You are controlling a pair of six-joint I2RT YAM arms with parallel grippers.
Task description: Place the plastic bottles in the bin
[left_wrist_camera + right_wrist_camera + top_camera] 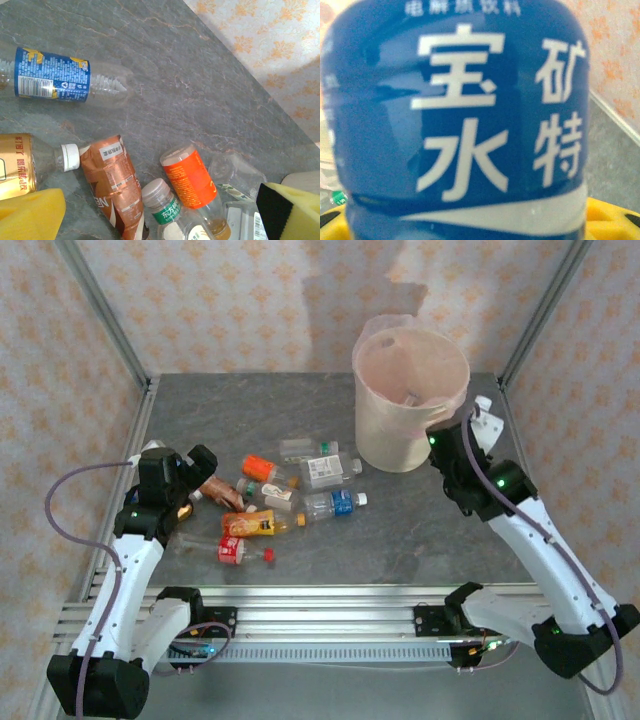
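Gripping blue-labelled bottle (460,125) in right gripper (445,428), beside bin (390,435); left gripper (160,215) spread wide, above bottles (250,523)

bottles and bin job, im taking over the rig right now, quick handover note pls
Left gripper: open, empty, over the left end of the bottle pile.
Right gripper: shut on a blue-labelled bottle, by the near right side of the bin.
Done: something that looks like a bottle lies inside the bin.
Left: drop the held bottle in, then move the pile off the table, one bottle at a time.
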